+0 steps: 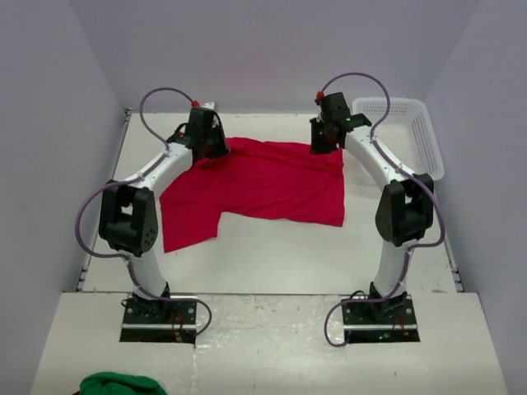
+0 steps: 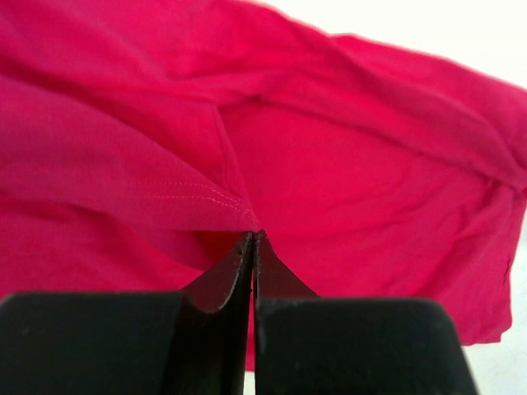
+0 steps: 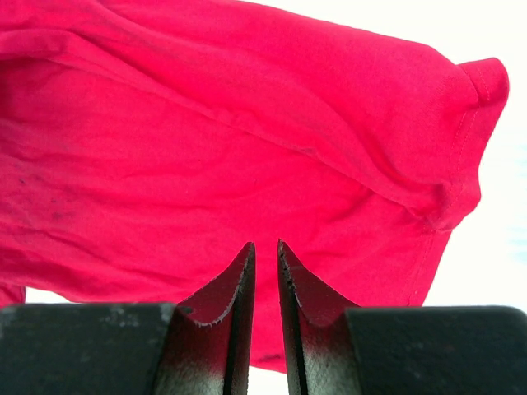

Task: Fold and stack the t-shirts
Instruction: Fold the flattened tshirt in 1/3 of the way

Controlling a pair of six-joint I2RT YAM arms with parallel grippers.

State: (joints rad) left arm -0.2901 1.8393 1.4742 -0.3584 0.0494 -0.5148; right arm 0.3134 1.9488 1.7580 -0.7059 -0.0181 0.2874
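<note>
**rigwatcher:** Starting from the near edge: there's a bunched-up green cloth lump (image 1: 122, 383) at the bottom, left of the left arm's base. Both arm bases sit on the pale flat table (image 1: 272, 263), and there's a bare strip of it before you reach anything else.

**knotty_pine:** And the shirt?

**rigwatcher:** The plain bright red short-sleeved cloth t-shirt (image 1: 263, 185) lies spread out mid-table between the two arms. It's mostly flat with a few wrinkles. One flap on the left side hangs further toward the near edge than the rest, so the front edge is stepped.

**knotty_pine:** What are the grippers doing?

**rigwatcher:** They're both at the far edge of the t-shirt, one per corner. The left gripper (image 2: 253, 235) is squeezed together, and on its wrist cam a stitched hem runs right into the fingertips, so it's pinching the cloth there. The right gripper (image 3: 265, 245) is over the far right corner with just a thin slit between the fingers. There's red cloth right behind the tips, but I honestly can't tell if it has hold of any.

**knotty_pine:** Anything past that?

**rigwatcher:** A white plastic mesh basket (image 1: 420, 136) in the far right corner of the table, just beyond the right arm and apart from the t-shirt.
</note>
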